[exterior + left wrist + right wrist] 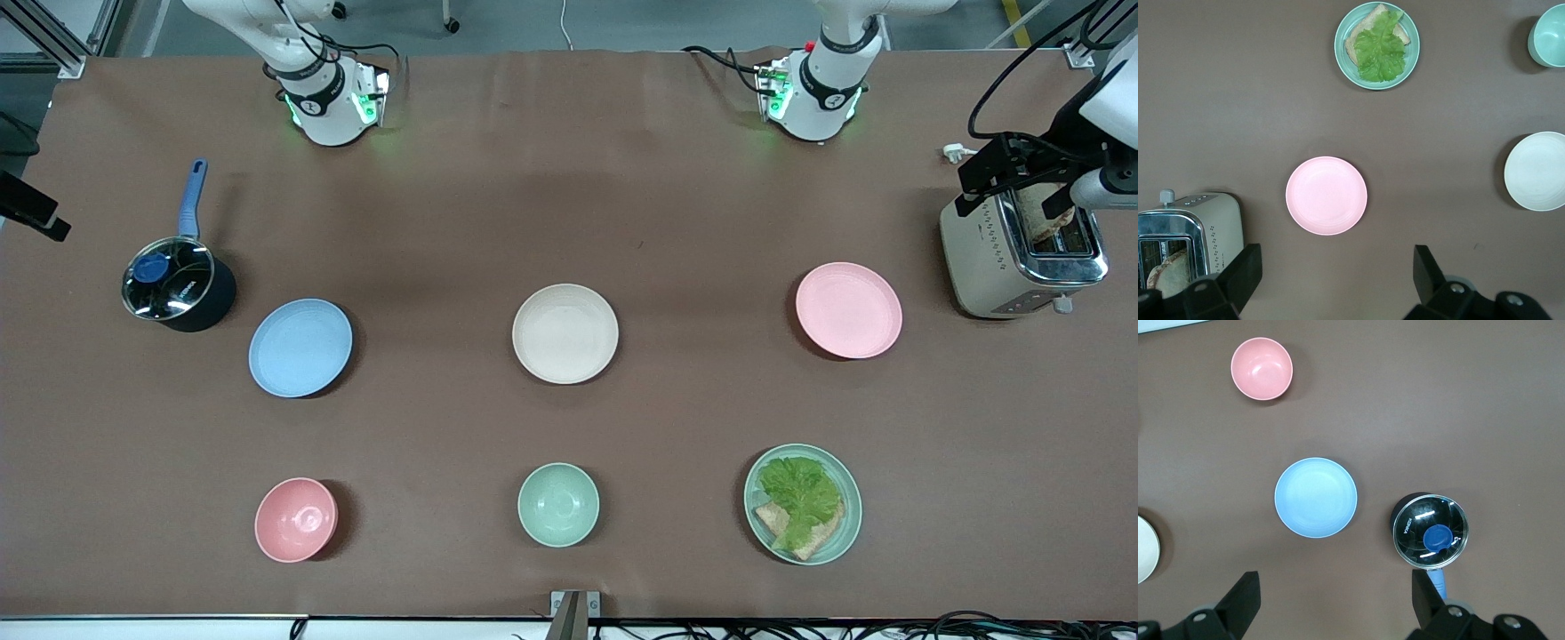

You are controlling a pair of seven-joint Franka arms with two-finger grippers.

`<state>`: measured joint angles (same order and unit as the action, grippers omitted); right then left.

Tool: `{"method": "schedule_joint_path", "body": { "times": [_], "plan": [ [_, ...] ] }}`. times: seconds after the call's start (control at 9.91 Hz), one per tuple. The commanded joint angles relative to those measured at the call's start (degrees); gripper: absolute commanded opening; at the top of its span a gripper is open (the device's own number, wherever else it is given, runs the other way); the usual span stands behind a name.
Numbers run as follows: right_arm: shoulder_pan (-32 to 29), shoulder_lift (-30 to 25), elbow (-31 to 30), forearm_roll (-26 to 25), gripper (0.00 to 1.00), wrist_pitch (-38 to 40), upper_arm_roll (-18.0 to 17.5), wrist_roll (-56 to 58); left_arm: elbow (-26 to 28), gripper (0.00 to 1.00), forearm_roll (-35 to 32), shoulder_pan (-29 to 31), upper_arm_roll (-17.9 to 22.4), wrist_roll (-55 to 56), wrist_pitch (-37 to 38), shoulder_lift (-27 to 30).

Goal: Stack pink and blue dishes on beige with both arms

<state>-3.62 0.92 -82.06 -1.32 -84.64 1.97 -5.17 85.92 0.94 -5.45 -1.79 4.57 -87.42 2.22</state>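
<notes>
The beige plate [564,333] lies mid-table, also showing in part in the left wrist view [1537,171]. The pink plate [848,310] [1326,195] lies toward the left arm's end, the blue plate [300,348] [1316,497] toward the right arm's end. All three are bare and flat on the table. My left gripper [1336,270] hangs open high over the table between the pink plate and the toaster, seen at the front view's edge [1013,197]. My right gripper [1335,597] hangs open high over the table beside the saucepan, barely in the front view [36,218].
A toaster [1022,253] holding bread stands at the left arm's end. A lidded saucepan [178,286] sits beside the blue plate. Nearer the front camera lie a pink bowl [296,520], a green bowl [558,504] and a green plate [845,533] with lettuce and bread.
</notes>
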Motion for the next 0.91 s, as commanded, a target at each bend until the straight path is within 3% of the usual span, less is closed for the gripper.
{"method": "schedule_joint_path", "body": {
  "times": [0.0,0.3,0.5,0.61,0.71,0.81],
  "plan": [
    [-0.16,0.04,0.5,-1.14,1.0,0.53,-0.04,0.16,2.49,1.0,-0.5,-0.18,-0.06,-0.44,-0.74,0.42],
    [0.54,0.04,0.07,-1.05,1.0,2.88,-0.56,0.25,3.19,0.99,0.46,0.17,0.38,-0.88,-0.74,0.59],
    [0.2,0.48,-0.37,0.09,1.0,4.05,-0.48,5.04,5.55,0.99,2.12,0.35,3.7,-0.97,-2.48,0.59],
    [-0.41,1.61,-2.55,0.7,1.0,3.18,0.04,9.17,8.27,0.99,3.01,0.26,5.81,-1.67,-4.41,0.77],
    [-1.29,2.58,-6.4,4.54,1.0,-0.05,2.22,13.04,11.08,0.99,3.1,0.44,6.18,-4.28,-6.86,0.86],
    [-1.3,2.94,-12.71,7.01,1.0,-6.52,4.51,18.12,14.67,0.97,3.19,0.44,8.18,-5.7,-9.41,0.86]
  ]
}}
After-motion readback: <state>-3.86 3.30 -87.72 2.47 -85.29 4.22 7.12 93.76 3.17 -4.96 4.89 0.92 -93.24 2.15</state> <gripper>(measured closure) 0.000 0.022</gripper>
